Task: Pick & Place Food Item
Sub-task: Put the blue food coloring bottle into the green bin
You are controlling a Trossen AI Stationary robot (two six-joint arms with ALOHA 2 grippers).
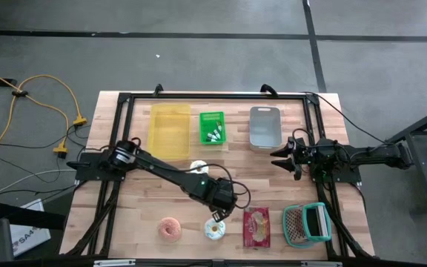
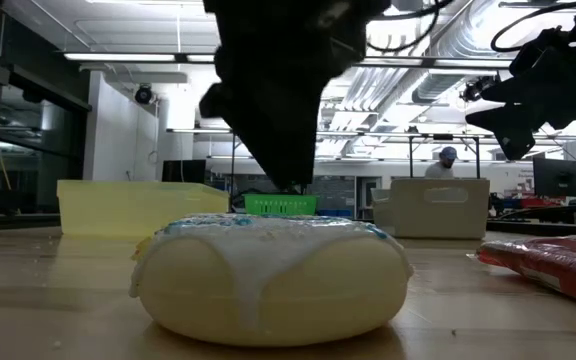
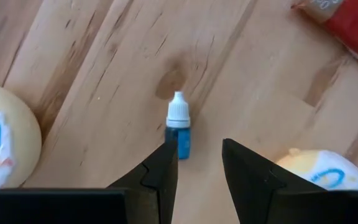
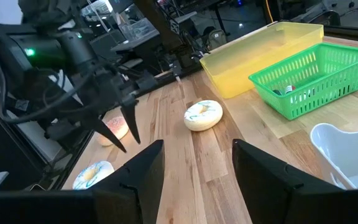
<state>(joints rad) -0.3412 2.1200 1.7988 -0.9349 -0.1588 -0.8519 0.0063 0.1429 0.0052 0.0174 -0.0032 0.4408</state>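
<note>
Pale wooden tabletop [image 1: 139, 215] carries everything, and the white-iced donut [image 1: 215, 230] lies at its near edge. Just beyond that donut the left gripper [image 1: 217, 213] hangs with its fingers [image 3: 160, 177] parted to a narrow gap, holding nothing. Between those fingertips, on the wood beside the donut, lies a small blue dropper bottle [image 3: 179, 127] with a white cap. Left of the donut is a pink donut [image 1: 171, 228], right of it a red snack packet [image 1: 256, 226]. Beyond the donut stand a yellow bin [image 1: 169, 126], a green basket [image 1: 212, 127] and a grey tub [image 1: 265, 126]. Well to the donut's far right, the right gripper [image 1: 282, 157] waits, fingers apart and empty.
</note>
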